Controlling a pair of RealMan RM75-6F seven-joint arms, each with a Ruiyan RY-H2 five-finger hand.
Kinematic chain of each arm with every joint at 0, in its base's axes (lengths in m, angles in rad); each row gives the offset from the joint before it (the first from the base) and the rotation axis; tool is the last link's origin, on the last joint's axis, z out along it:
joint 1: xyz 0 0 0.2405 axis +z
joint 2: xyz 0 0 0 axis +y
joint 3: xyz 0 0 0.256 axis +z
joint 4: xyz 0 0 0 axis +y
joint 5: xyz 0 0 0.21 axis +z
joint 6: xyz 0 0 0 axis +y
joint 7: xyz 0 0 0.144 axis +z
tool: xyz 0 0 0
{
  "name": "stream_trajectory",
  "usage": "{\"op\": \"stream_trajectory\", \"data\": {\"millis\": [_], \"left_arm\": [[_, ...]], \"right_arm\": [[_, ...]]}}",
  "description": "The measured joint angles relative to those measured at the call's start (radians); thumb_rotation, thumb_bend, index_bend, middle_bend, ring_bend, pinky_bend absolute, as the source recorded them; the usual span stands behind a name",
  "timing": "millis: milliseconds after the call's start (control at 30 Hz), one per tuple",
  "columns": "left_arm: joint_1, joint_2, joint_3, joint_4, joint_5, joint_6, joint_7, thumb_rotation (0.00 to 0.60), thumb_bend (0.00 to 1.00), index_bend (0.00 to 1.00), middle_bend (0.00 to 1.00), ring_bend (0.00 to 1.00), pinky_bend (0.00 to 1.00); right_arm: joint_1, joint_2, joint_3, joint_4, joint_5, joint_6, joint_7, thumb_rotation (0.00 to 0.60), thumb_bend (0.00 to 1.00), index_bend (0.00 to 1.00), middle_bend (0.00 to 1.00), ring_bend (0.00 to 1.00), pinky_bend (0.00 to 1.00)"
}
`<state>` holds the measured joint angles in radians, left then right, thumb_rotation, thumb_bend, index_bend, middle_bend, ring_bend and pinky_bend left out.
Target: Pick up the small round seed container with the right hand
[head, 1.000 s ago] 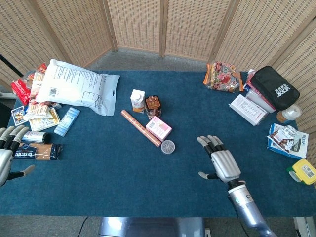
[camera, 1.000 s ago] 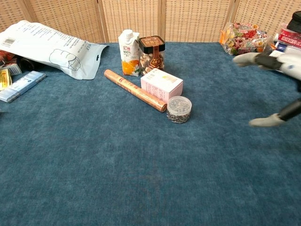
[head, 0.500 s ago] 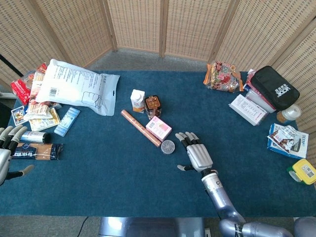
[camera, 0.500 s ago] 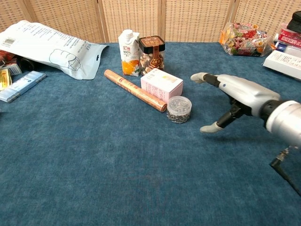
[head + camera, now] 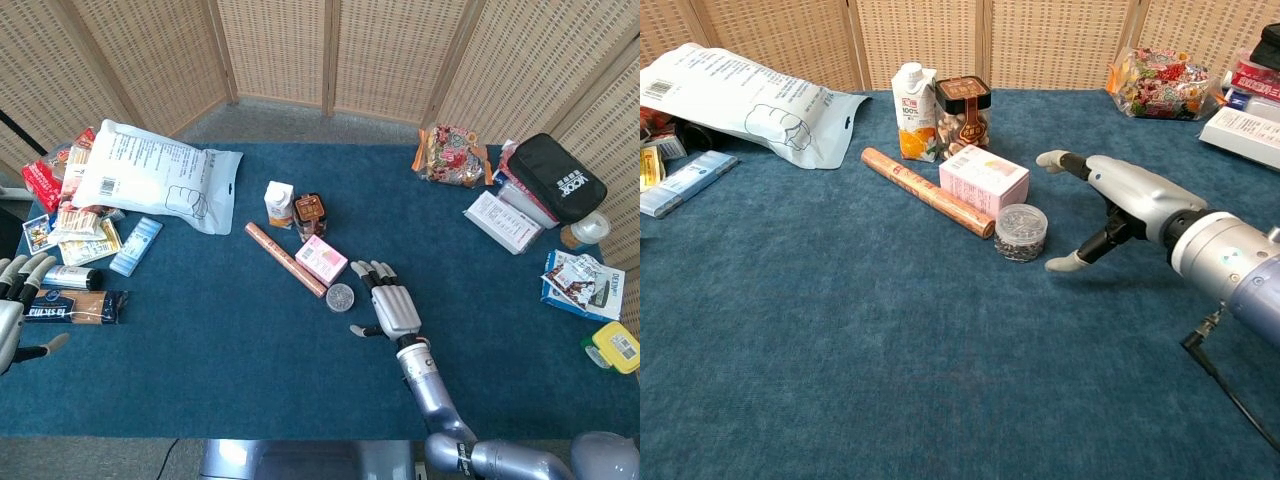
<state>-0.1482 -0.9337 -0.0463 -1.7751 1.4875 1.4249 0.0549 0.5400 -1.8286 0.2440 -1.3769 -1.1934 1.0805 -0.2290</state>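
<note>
The small round seed container is a clear tub with dark seeds, standing on the blue table just in front of a pink box. My right hand hovers open just to the container's right, fingers spread and thumb low near the cloth, not touching it. My left hand stays open at the table's far left edge, seen only in the head view.
A brown tube lies diagonally beside the pink box. A juice carton and a nut jar stand behind. A white bag and snack packs sit at left; boxes, a black pouch and candy at right.
My right hand has swept left across the table from the right side to just beside the seed container. The left hand and objects have not moved.
</note>
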Motion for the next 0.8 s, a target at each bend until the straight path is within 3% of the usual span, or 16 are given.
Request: {"op": "stream_trajectory", "data": {"millis": [433, 700, 800], "left_arm": [[-0.003, -0.002, -0.001, 0.004, -0.004, -0.007, -0.003, 0.6, 0.0, 0.0, 0.0, 0.0, 0.0], [-0.004, -0.004, -0.003, 0.008, -0.008, -0.009, -0.005, 0.6, 0.0, 0.0, 0.0, 0.0, 0.0], [-0.005, -0.005, -0.002, 0.009, -0.008, -0.011, -0.005, 0.6, 0.0, 0.0, 0.0, 0.0, 0.0]], "right_arm": [[0.018, -0.097, 0.032, 0.054, 0.064, 0.038, -0.033, 0.6, 0.0, 0.0, 0.03, 0.0, 0.0], [0.023, -0.169, 0.044, 0.111, 0.068, 0.081, -0.02, 0.6, 0.0, 0.0, 0.4, 0.27, 0.0], [0.024, -0.204, 0.05, 0.133, 0.06, 0.11, -0.011, 0.6, 0.0, 0.0, 0.45, 0.32, 0.0]]}}
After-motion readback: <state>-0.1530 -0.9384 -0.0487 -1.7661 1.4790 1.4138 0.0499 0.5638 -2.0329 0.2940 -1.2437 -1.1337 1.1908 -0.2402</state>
